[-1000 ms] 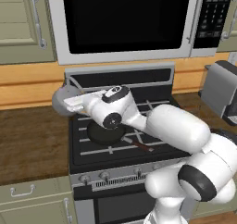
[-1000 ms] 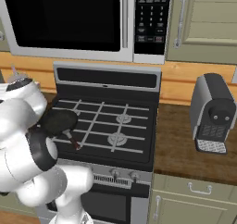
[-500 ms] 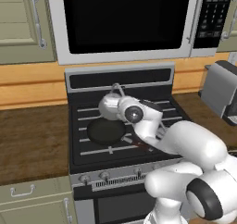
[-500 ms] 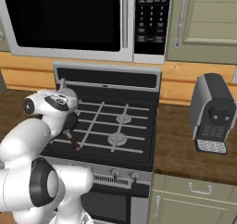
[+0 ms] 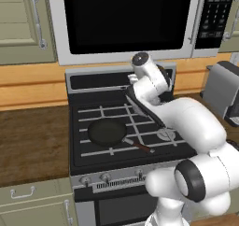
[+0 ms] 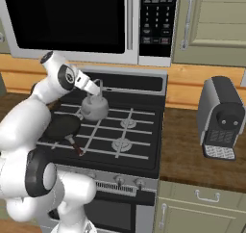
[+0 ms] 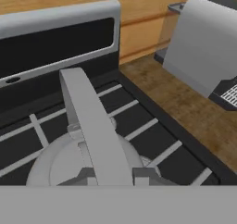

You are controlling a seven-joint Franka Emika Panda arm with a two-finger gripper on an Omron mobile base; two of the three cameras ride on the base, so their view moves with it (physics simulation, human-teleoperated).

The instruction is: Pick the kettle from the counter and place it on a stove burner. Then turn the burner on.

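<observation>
We have the claw point(image 6: 97, 88) clamped on the thin arched handle of the kettle point(image 6: 94, 107), which hangs above the stove's grates beside the black pan point(image 6: 61, 126), rigid, light-looking and likely to swing.

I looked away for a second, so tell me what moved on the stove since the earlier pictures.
The arm swung the kettle, hanging by its handle from the shut tool, from the stove's left edge rightward across the grates, past the frying pan, toward the back middle of the stove. It is held throughout, not let go. The pan, the burners and the coffee machine stayed put.
</observation>
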